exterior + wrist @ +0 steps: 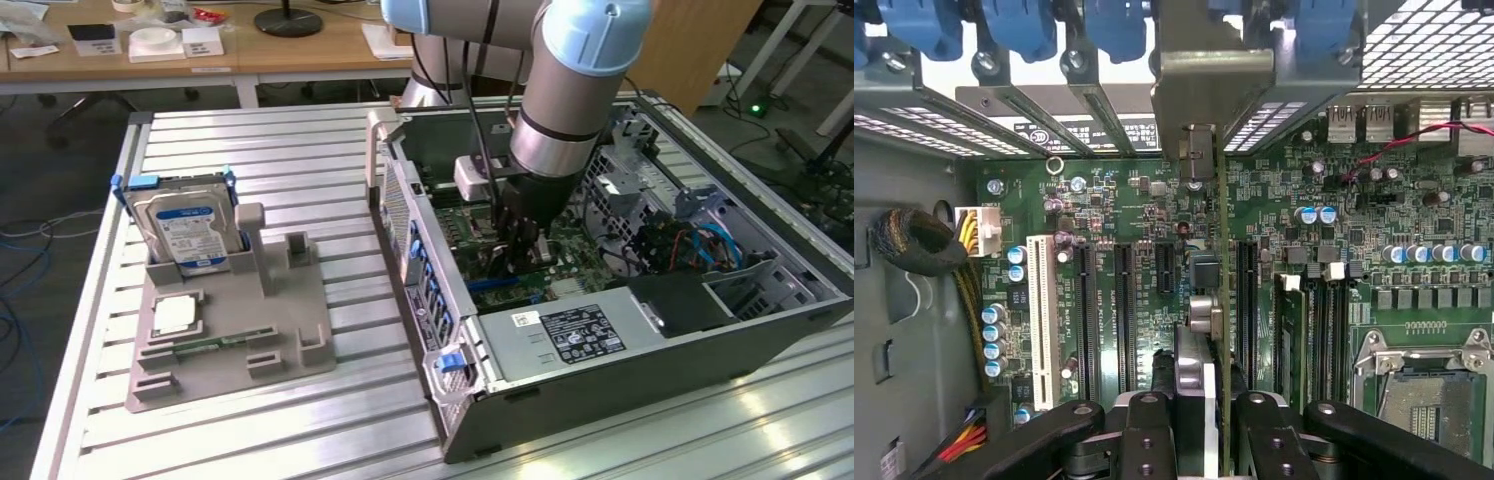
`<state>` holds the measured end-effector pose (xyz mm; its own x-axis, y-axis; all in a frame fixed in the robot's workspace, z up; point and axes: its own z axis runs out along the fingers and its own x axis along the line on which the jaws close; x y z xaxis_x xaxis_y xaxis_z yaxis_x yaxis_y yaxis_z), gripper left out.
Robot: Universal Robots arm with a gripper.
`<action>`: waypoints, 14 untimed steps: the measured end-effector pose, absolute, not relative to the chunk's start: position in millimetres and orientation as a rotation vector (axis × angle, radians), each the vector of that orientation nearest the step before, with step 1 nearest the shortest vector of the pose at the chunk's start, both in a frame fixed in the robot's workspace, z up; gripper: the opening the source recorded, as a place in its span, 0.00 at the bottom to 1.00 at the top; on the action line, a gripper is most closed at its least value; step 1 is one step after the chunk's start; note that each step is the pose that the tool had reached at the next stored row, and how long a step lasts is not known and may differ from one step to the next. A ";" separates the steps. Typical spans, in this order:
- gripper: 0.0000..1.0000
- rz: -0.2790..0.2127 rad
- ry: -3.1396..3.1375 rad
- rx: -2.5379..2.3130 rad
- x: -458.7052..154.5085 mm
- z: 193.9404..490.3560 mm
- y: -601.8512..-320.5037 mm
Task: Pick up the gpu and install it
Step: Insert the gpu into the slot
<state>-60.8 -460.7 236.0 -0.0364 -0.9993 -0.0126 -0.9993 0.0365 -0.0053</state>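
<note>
At the centre of the exterior view, inside the open computer case, our end effector stood low over the motherboard. Seen from the wrist, the end effector was clamped on the gpu, which we saw edge-on as a thin vertical line running up the middle of the frame to its grey metal bracket at the case's rear slot openings. We judged the pick-up done and the install well along: the card stood upright over the board between two of the long dark expansion slots, with the bracket already at the rear wall. Whether its edge was fully seated in a slot we could not tell, and the end effector had not let go.

Outward, at the left of the exterior view, one grey holder tray sat on the slatted metal surface. It carried one blue-labelled hard drive standing upright and one small square silver chip lying flat. We counted one gpu, one case, one arm.
</note>
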 end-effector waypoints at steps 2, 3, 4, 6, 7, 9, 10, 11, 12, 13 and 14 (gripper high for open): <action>0.28 0.008 2.252 -2.172 -60.8 236.0 -460.7; 0.28 0.008 2.252 -2.172 -60.9 235.9 -460.7; 0.28 0.008 2.253 -2.171 -61.5 235.6 -460.7; 0.28 0.008 2.252 -2.171 -62.5 235.0 -460.7; 0.28 0.008 2.253 -2.172 -62.7 234.8 -460.7; 0.28 0.008 2.252 -2.172 -63.2 234.3 -460.7; 0.28 0.008 2.252 -2.172 -63.4 233.9 -460.6; 0.28 0.008 2.252 -2.172 -63.4 233.3 -460.6; 0.28 0.008 2.252 -2.172 -63.5 232.7 -460.6; 0.28 0.008 2.252 -2.172 -63.6 232.0 -460.6; 0.28 0.008 2.252 -2.172 -63.6 231.2 -460.6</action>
<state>-63.6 -460.6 231.2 -0.0365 -0.9993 -0.0128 -0.9993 0.0365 -0.0052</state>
